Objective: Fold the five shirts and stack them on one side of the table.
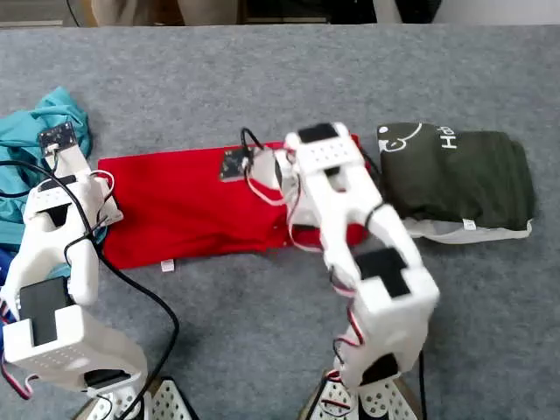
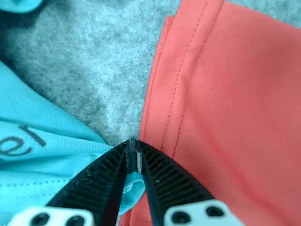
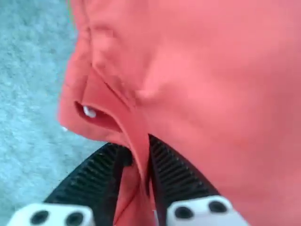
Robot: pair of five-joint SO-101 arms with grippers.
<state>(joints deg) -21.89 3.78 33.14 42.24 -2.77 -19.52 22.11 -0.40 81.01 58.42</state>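
Counting shirts on the gray bench (image 1: 262, 79) gives four clear ones: one red shirt (image 1: 184, 210), one bunched teal shirt (image 1: 52, 118) at the left edge, and one folded dark green shirt (image 1: 455, 175) lying on one white shirt (image 1: 464, 230) at the right. Two tools are at the red shirt, which lies flat mid-bench, long axis running left to right. At its left hem, beside the teal shirt, the left tool (image 2: 133, 148) has its fingers pressed together; whether cloth is pinched I cannot tell. Toward its right half, the right tool (image 3: 138, 146) is clamped on a raised red fold.
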